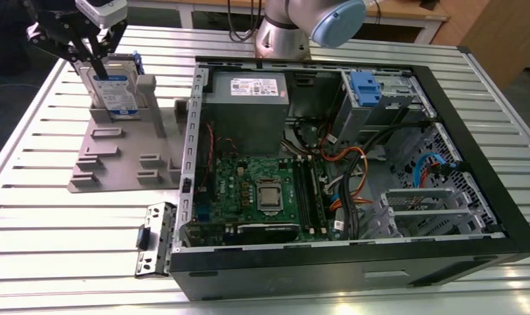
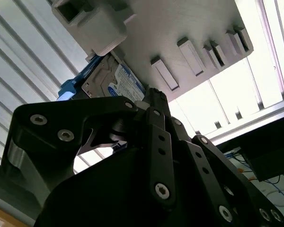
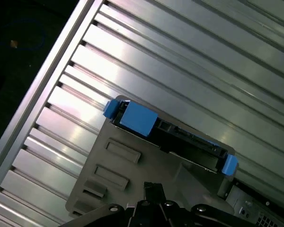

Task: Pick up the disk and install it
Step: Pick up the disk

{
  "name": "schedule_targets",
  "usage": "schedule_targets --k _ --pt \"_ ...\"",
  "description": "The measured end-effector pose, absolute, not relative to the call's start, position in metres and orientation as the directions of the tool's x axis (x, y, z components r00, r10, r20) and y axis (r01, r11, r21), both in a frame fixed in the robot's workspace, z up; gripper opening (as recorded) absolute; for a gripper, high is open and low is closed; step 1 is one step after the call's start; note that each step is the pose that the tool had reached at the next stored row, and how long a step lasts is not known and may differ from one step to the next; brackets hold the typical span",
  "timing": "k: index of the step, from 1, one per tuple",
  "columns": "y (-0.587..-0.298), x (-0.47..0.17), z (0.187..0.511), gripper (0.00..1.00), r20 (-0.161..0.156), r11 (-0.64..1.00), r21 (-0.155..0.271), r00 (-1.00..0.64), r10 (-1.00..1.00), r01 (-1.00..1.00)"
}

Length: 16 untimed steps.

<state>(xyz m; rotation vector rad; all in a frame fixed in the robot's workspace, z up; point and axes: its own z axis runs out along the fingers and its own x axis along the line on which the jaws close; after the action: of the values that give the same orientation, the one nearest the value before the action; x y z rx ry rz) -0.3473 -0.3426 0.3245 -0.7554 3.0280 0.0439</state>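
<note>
The fingers (image 3: 154, 189) look drawn together to a narrow tip with nothing between them, so the gripper (image 1: 97, 67) seems closed and empty. It hangs on the far side of the open computer case (image 1: 335, 269) from its drive bays, out over the table (image 1: 63, 262) beyond the case's side wall. The disk (image 1: 120, 88) is there too. It stands on end in a grey holder (image 1: 115, 154) just beside that wall, long axis upright, label facing the exterior camera. In the first wrist view its blue caddy (image 3: 137, 118) caps both ends of the upper edge. From the tips, the disk lies just behind, as seen in the exterior view. I cannot tell whether they touch. The linkage appears to spread along the upper edge, not across the thin faces.
</note>
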Motion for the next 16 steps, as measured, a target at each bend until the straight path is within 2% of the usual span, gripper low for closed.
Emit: schedule_targets --k 16 --pt "-0.3426 -0.3473 0.3245 0.10 -0.027 0.819 0.022 -0.819 -0.573 -0.573"
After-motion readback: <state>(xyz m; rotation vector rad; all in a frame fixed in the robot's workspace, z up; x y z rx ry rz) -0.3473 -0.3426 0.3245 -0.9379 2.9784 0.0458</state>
